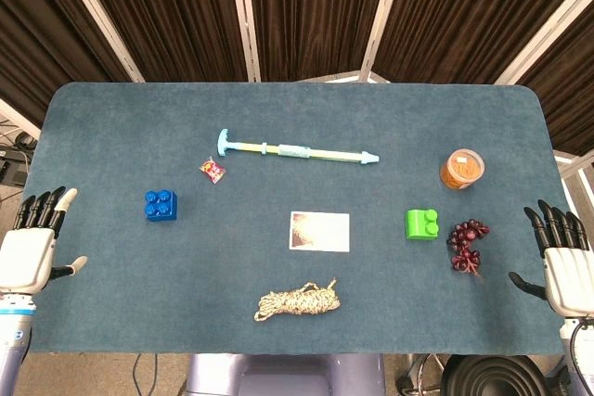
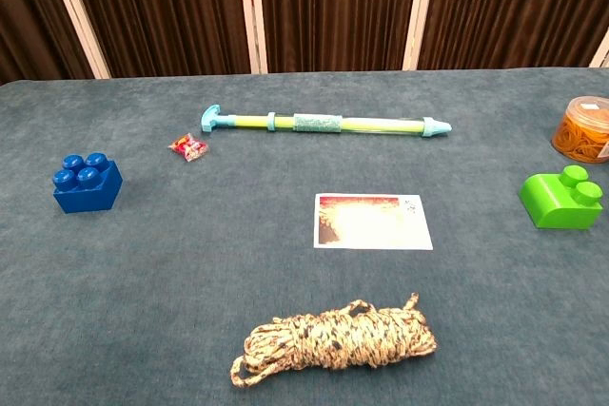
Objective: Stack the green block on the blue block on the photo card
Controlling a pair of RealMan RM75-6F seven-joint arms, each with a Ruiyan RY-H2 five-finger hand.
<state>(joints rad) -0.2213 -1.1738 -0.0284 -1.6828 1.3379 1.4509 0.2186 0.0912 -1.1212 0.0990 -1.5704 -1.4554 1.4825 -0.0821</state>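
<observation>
The green block [image 1: 422, 224] [image 2: 562, 198] stands on the table right of the photo card [image 1: 319, 231] [image 2: 372, 222], which lies flat near the middle. The blue block [image 1: 161, 205] [image 2: 87, 183] sits well left of the card. My left hand [image 1: 32, 246] hovers at the table's left edge, fingers spread and holding nothing. At the right edge my right hand [image 1: 562, 261] is likewise spread and empty. Neither hand shows in the chest view.
A coiled rope [image 1: 297, 301] [image 2: 335, 340] lies in front of the card. A long pale water pump toy [image 1: 297, 151] [image 2: 324, 124] and a small candy wrapper [image 1: 213, 170] [image 2: 188, 147] lie behind. An orange jar [image 1: 462, 169] [image 2: 584, 128] and dark grapes [image 1: 466, 246] sit by the green block.
</observation>
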